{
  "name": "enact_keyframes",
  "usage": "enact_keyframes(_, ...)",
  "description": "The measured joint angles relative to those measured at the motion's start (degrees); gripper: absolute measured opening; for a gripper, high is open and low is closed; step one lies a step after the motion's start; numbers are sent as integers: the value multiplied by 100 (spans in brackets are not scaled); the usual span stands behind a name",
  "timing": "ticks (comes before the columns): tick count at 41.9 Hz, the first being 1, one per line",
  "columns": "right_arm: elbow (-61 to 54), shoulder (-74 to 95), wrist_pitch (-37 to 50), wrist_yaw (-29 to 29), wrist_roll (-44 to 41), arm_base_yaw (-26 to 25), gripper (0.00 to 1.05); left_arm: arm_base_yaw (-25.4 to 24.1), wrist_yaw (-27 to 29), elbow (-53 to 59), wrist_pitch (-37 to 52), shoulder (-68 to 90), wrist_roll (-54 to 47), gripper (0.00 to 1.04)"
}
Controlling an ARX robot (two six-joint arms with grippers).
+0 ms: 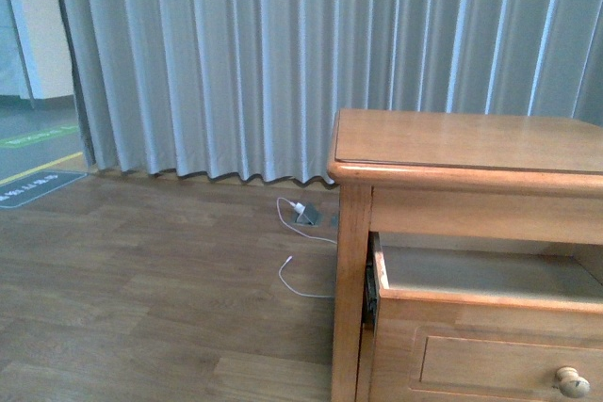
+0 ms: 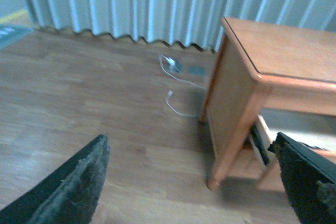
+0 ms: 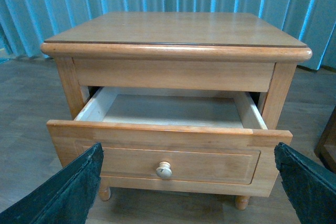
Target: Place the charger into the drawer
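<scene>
The drawer [image 3: 210, 158] is honey-brown wood with a framed panel front and a round pale knob [image 3: 164, 170]. It stands pulled out of the bedside table [image 3: 173, 30], and its pale inside [image 3: 168, 109] looks bare. In the front view the drawer [image 1: 471, 355] is at the lower right, also open. The charger with the black cable is not in view. My right gripper [image 3: 188, 147] is open and empty, facing the drawer front from a short way off. My left gripper [image 2: 189, 139] is open and empty above the floor, beside the table's left side.
A white charger with a thin white cable [image 1: 301, 211] lies on the wooden floor by the grey curtain [image 1: 283, 63], left of the table; it also shows in the left wrist view [image 2: 173, 65]. The table leg [image 2: 223, 156] stands close to my left gripper.
</scene>
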State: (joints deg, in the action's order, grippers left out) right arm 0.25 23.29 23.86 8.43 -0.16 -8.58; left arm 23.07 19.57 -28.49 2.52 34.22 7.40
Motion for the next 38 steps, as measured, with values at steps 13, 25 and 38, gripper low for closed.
enact_keyframes(13,0,2,0,0,0,0,97,-938,-645,1331,654,-935,-638,37)
enact_keyframes(25,0,0,0,2,0,0,97,-1897,-1749,2076,693,-1674,-699,4)
enact_keyframes(38,0,2,0,0,0,0,97,-2286,-1945,2396,616,-2096,-699,4)
